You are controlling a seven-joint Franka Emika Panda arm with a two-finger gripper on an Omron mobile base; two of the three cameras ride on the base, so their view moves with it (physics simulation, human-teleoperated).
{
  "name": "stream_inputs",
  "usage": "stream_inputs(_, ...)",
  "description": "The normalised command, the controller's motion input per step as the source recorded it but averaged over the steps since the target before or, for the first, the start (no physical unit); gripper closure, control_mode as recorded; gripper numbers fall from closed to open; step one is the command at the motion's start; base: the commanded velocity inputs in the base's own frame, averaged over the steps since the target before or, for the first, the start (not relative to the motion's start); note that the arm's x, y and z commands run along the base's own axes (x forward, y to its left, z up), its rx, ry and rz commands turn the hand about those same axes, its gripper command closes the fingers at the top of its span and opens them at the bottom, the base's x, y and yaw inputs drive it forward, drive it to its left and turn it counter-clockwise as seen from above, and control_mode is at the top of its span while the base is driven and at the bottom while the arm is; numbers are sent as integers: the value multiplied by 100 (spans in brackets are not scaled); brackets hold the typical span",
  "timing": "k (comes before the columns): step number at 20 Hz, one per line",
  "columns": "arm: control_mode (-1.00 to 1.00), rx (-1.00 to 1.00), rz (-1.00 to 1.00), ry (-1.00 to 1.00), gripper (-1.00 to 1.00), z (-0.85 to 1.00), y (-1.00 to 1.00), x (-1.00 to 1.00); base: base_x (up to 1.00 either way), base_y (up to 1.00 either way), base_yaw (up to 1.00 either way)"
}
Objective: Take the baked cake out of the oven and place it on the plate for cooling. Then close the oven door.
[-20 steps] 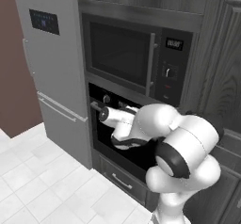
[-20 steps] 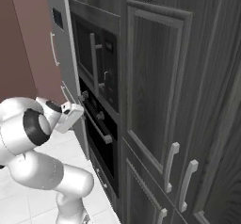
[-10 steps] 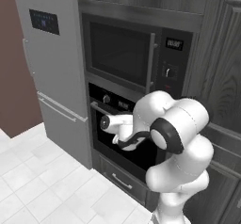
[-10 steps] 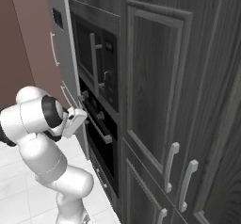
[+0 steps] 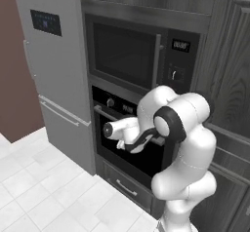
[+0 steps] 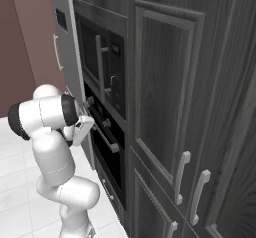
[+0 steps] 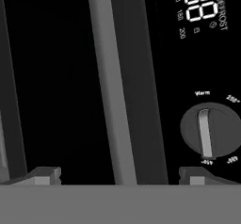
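Left base view: arm has swung in toward the oven (image 5: 129, 138); the door (image 5: 122, 145) is still shut.
Right base view: gripper (image 6: 89, 113) now sits at the handle (image 6: 105, 134).
Hand view: jaws wide, handle (image 7: 113, 86) centred between the fingertips (image 7: 44, 175), nothing held. Ready to grasp and pull.

We see the black oven (image 5: 128, 138) set below the microwave, its glass-fronted door (image 5: 141, 155) shut upright, the silver bar handle (image 7: 110, 84) running across the door's top edge, just beside a round knob (image 7: 209, 132).
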Motion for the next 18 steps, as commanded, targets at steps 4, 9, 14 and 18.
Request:
stream_inputs(4,-100,-6,1,-3,-100,-8,0,33,0,0,0)
stream_inputs(9,-100,-7,0,-1,-100,-12,0,33,0,0,0)
stream_inputs(14,-100,-6,1,0,-100,-23,0,32,0,0,0)
stream_inputs(18,-100,-5,1,0,-100,-29,0,34,0,0,0)
